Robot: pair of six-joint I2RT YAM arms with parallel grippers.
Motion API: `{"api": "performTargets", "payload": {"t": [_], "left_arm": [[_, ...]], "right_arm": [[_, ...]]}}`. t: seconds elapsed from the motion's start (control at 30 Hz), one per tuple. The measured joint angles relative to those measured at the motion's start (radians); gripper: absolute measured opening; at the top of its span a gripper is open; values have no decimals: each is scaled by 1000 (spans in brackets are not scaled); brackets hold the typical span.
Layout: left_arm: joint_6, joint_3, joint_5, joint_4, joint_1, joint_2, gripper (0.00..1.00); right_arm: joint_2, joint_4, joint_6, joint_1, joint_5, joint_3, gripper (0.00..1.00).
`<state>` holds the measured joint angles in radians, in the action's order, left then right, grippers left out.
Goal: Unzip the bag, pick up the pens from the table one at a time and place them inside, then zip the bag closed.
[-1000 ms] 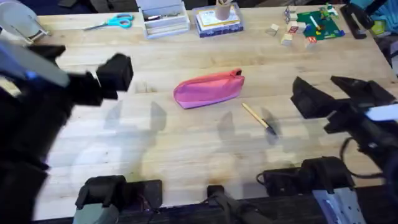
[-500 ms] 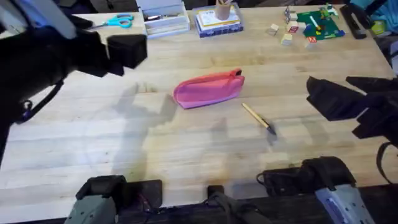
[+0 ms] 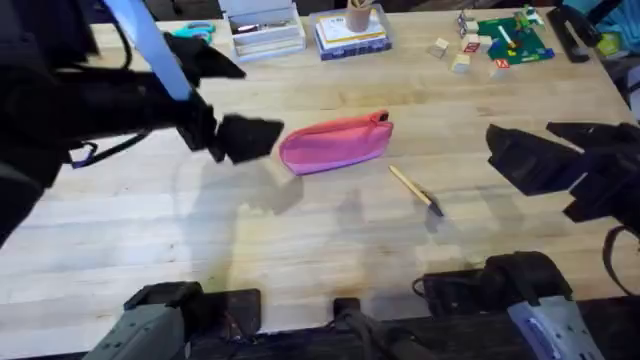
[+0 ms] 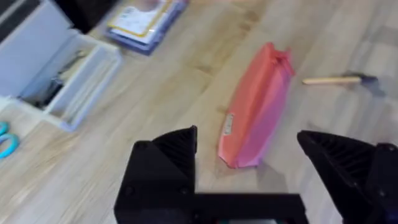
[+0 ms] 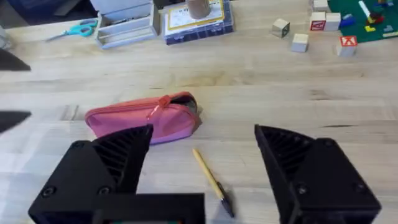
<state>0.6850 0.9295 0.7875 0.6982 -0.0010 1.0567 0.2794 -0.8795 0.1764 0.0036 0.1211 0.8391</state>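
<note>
The pink bag [image 3: 335,143] lies partly unzipped in the middle of the table [image 3: 330,245], its pull tab at its right end. One tan pen [image 3: 415,189] with a dark tip lies just right of it, toward the front. My left gripper [image 3: 243,103] is moving open toward the bag's left end; in the left wrist view the bag [image 4: 258,106] runs away between the fingers [image 4: 168,158], with the pen [image 4: 336,79] beyond. My right gripper [image 3: 520,132] hangs open at the right, away from the pen. In the right wrist view the bag [image 5: 143,118] and the pen [image 5: 210,180] sit ahead of its open fingers [image 5: 112,162].
Along the far edge are blue-handled scissors [image 3: 190,30], a clear box [image 3: 262,30], a stack of books with a cup [image 3: 350,30], and a green plate with small blocks [image 3: 515,40]. The front half of the table is bare wood.
My left arm is swinging right and forward from the table's left side, just reaching the bag's left end. The right gripper shifted slightly right. Bag and pen have not moved.
</note>
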Motion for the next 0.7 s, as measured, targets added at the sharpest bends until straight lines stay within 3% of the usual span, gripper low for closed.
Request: {"api": "performTargets", "payload": {"t": [0.2, 0.3, 0.47, 0.7], "left_arm": [[337, 0, 57, 202, 0, 85, 994], [465, 0, 63, 227, -3, 144, 993], [559, 0, 75, 164, -13, 253, 994], [563, 1, 82, 45, -41, 382, 993]], "right_arm": [[0, 0, 0, 0, 0, 0, 998], [0, 0, 0, 0, 0, 0, 998], [0, 0, 0, 0, 0, 0, 997], [0, 1, 0, 0, 0, 0, 998]]}}
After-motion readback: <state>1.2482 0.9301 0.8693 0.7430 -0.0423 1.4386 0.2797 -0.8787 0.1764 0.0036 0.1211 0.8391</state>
